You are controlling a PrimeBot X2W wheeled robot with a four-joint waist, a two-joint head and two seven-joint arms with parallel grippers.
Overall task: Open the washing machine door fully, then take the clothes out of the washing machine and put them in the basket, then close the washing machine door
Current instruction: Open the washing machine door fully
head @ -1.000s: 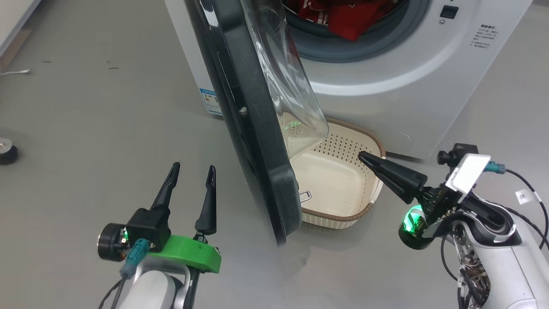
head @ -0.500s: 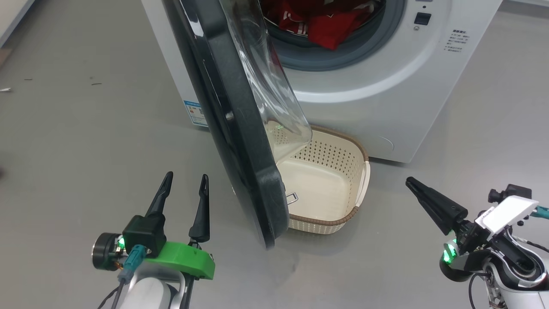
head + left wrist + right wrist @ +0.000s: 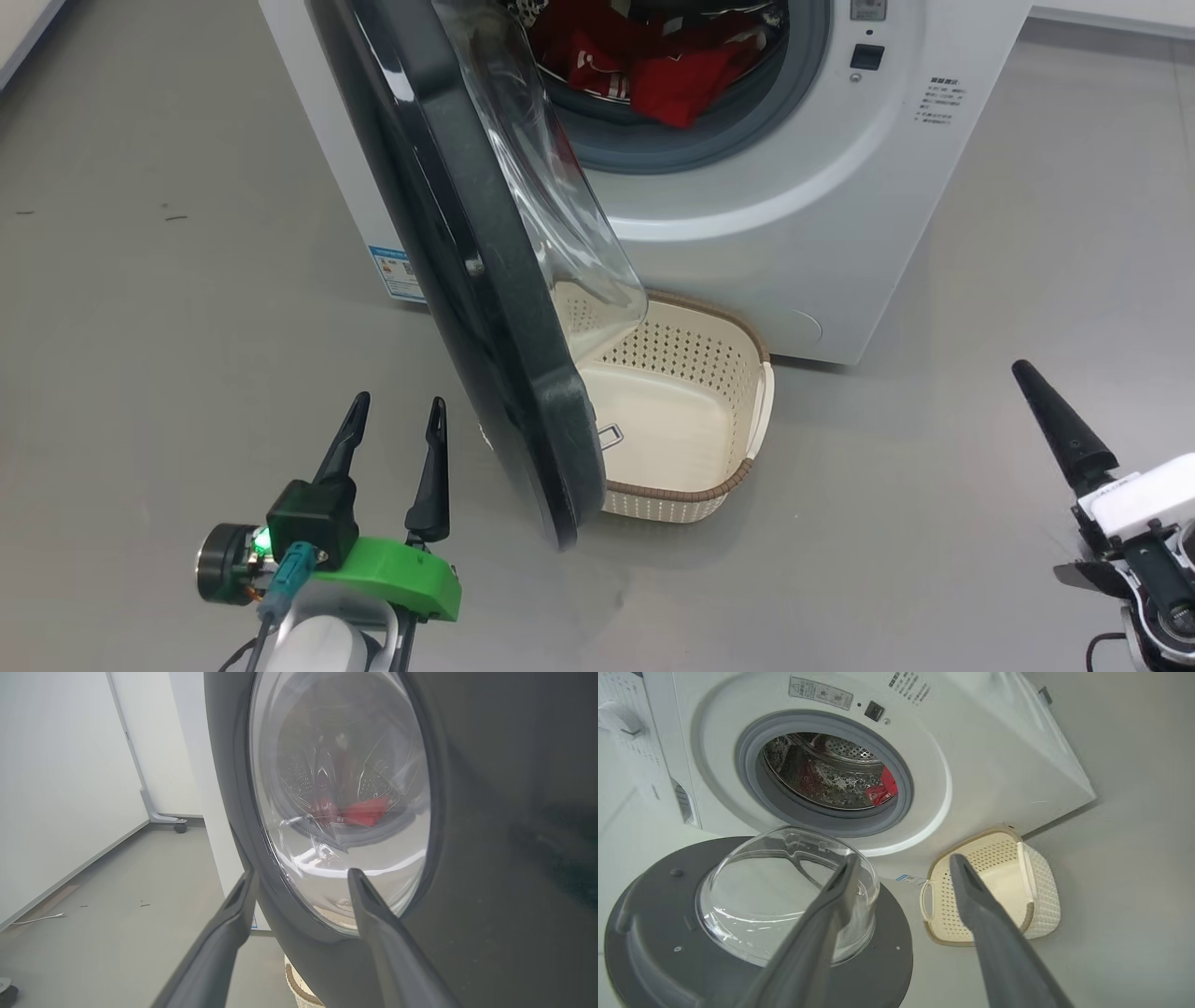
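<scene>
The white washing machine (image 3: 840,205) fills the top of the head view, with red clothes (image 3: 672,75) lying in its drum. Its door (image 3: 485,308) stands swung out towards me, edge on, its glass bowl over the left part of the cream basket (image 3: 709,490). The basket sits on the floor against the machine's front and looks bare inside. My left gripper (image 3: 392,415) is open, just left of the door's lower edge; its wrist view faces the door (image 3: 490,858) close up. My right gripper (image 3: 1027,373) is open at the lower right, apart from the basket (image 3: 1045,891).
Grey floor spreads to the left and right of the machine. In the left wrist view a white wall, a wheeled stand foot (image 3: 163,817) and a thin white cable (image 3: 39,918) lie off to the left. A blue label (image 3: 397,275) marks the machine's side.
My right gripper has drawn back from the basket's right rim to the lower right and has opened. The whole head view has shifted, so the camera moved. The left gripper stays open.
</scene>
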